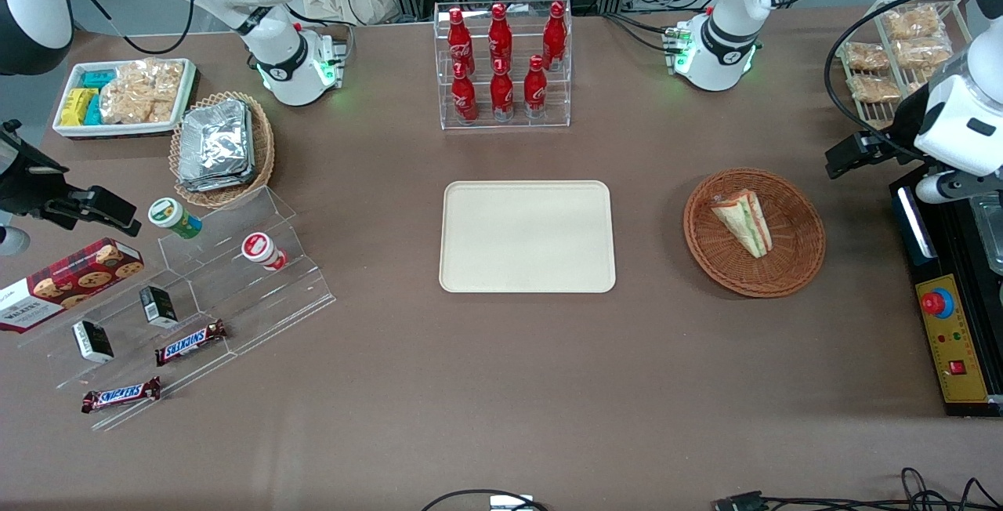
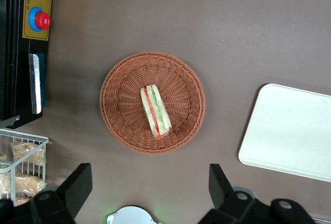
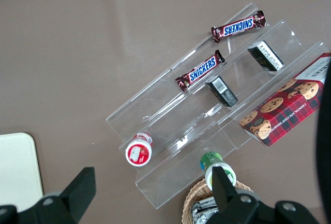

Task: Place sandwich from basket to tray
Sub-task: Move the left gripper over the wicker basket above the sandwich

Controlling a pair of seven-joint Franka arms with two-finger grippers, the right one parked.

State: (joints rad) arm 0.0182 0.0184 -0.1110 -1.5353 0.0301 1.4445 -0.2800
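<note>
The sandwich is a white-bread wedge with red and green filling, lying in the reddish-brown woven basket. The cream tray lies bare at mid-table, beside the basket toward the parked arm's end. My gripper hangs high over the table at the working arm's end, over the basket and the sandwich. It is open, its fingers spread wide with only tablecloth between them.
A black control box with a red button lies at the working arm's end. A wire rack of snack packets stands near it. A clear rack of red bottles stands farther from the front camera than the tray.
</note>
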